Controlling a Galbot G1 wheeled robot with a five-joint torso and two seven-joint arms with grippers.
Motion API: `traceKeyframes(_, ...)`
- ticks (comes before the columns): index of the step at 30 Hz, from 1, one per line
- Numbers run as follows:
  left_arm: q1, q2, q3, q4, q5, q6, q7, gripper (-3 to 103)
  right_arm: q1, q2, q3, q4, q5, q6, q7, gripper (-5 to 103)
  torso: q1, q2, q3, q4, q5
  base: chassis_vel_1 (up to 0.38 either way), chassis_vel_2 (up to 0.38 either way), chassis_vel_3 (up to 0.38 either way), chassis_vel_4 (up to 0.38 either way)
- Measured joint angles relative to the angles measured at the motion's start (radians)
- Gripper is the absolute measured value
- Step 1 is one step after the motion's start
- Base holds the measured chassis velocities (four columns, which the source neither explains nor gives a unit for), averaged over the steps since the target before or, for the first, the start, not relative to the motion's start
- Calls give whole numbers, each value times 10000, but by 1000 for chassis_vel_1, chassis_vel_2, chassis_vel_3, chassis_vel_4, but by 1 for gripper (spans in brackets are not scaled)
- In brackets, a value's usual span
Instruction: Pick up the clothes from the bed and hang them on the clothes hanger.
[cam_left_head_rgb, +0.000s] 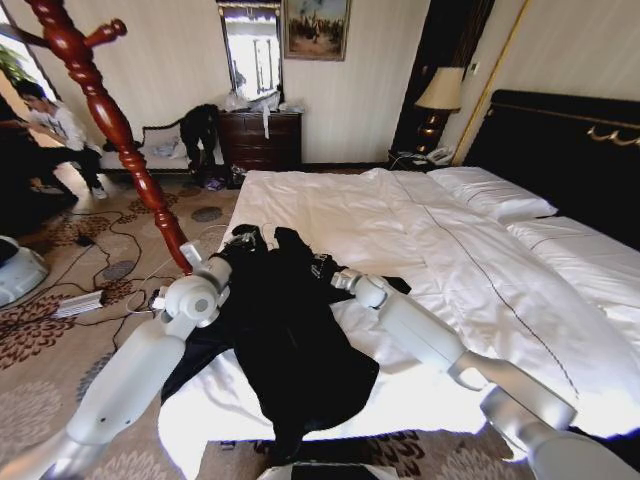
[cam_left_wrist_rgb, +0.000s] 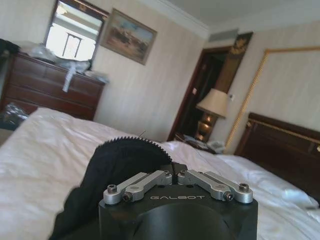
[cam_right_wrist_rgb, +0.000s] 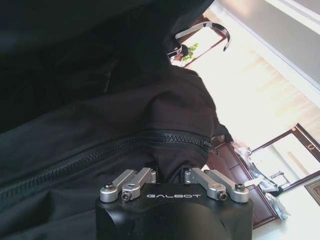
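Head view: both arms reach forward over the bed (cam_left_head_rgb: 330, 215), left gripper (cam_left_head_rgb: 243, 240) and right gripper (cam_left_head_rgb: 325, 268) buried in the black clothes (cam_left_head_rgb: 290, 340) at its near corner. Left wrist view: jaws pinch a raised fold. Right wrist view: jaws clamp zippered fabric.

The clothes (cam_left_head_rgb: 290, 330) lie on the near left corner of the bed (cam_left_head_rgb: 470, 270), draping over its edge. The clothes hanger (cam_left_head_rgb: 105, 115) stands on the floor just left of the bed. A dresser (cam_left_head_rgb: 262, 140) stands against the far wall.
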Motion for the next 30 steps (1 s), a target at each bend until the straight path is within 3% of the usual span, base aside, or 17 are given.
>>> traceKeyframes(11,613,285,1174,-850,718,290,302,0,798,82,-197,197,1222,-393,251,19,-1,0,0,-2,0,0,0,0,0)
traceKeyframes(18,728,377,1319,-757,855,327,260,0,991,-52,-202,457,1618,-492,318,19,-1,0,0,-3,0,0,0,0,0)
traceKeyframes(25,752,719,1219,-741,1406,430,-179,-1,1160,-79,-144,620,1882,-565,412,19,0,0,0,-3,0,0,0,0,0)
traceKeyframes(29,972,1387,768,-1604,1661,667,-253,15,1161,-164,-91,649,2050,-611,482,19,0,0,0,-3,0,0,0,0,0)
traceKeyframes(30,972,1387,768,-1604,1661,667,-253,15,1161,-164,-91,649,2050,-611,482,19,0,0,0,-3,0,0,0,0,0)
